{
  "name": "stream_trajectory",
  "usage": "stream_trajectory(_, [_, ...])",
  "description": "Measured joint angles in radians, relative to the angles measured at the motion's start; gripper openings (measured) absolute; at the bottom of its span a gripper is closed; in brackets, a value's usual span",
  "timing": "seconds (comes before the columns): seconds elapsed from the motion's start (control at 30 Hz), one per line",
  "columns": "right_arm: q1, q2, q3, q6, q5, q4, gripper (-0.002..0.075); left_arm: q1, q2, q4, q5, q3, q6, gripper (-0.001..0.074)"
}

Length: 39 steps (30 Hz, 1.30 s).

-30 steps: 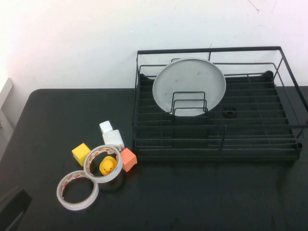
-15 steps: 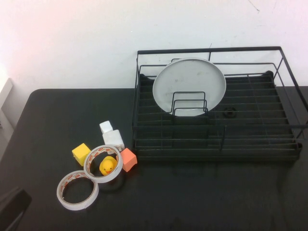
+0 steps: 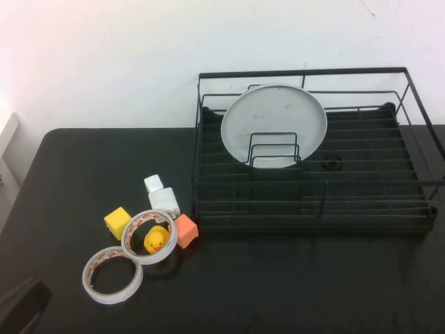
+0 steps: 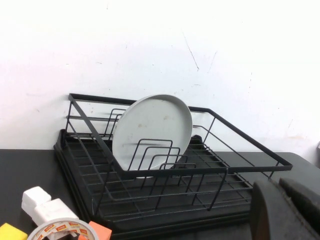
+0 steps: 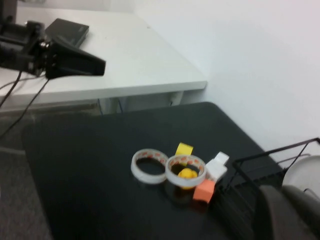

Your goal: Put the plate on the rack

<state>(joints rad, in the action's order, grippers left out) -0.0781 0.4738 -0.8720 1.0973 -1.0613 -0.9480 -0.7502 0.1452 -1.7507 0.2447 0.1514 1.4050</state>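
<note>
Plate (image 3: 274, 122) stands on edge in the rack (image 3: 313, 177), leaning back toward the rear rail and seated among the upright loop dividers (image 3: 272, 149) at the rack's left half. Nothing touches it; no arm is near it. Judgement: placement is done, and the step in hand is retreat and parking of the arms.

Rack sits at the far right of the black table (image 3: 278, 285), against the white wall.

Left of the rack, near its front corner: two tape rolls (image 3: 111, 275), the farther one ringing a yellow duck (image 3: 158, 240); an orange cube (image 3: 185, 230), a yellow cube (image 3: 117, 222) and two white blocks (image 3: 164, 202) just beside them. All outside the rack.

Left gripper (image 3: 21, 306) shows only as a dark corner at the table's near left edge; it is shut on nothing. Right gripper (image 5: 290, 212) is out of the high view; its wrist camera shows dark finger bodies, shut on nothing.

Next move, if any: keep both arms clear of the rack so the plate is not jolted.
</note>
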Motion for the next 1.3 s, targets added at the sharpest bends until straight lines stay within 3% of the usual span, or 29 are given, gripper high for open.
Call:
stream_trajectory(0.23, [0.000,0.000,0.000,-0.003,-0.026,0.054,0.0009,0.000,0.000,0.000,0.000,0.000,0.000,-0.0001])
stream_trajectory(0.53, [0.000,0.000,0.024,-0.049,0.080,0.113,0.0009,0.000,0.000,-0.001,0.000,0.000,0.005,-0.0001])
stream_trajectory(0.73, [0.004,-0.010,0.196,-0.057,0.290,0.093,0.0009,0.000,0.000,-0.001,0.000,0.000,0.005,-0.0001])
stream_trajectory(0.87, [0.046,-0.088,0.318,-0.088,0.464,0.270,0.0009,0.000,0.000,-0.001,0.000,0.000,0.005,-0.0001])
stream_trajectory(0.97, [0.089,-0.166,0.401,-0.236,0.562,0.507,0.0009,0.000,0.000,-0.002,0.000,0.000,0.005,-0.0001])
stream_trajectory(1.2, [0.177,-0.343,0.610,-0.995,0.655,1.054,0.0009,0.000,0.000,-0.002,0.000,0.000,0.005,-0.0001])
stream_trajectory(1.3, [0.178,-0.398,0.702,-1.208,0.728,1.174,0.0009,0.000,0.000,-0.002,0.000,0.000,0.005,-0.0001])
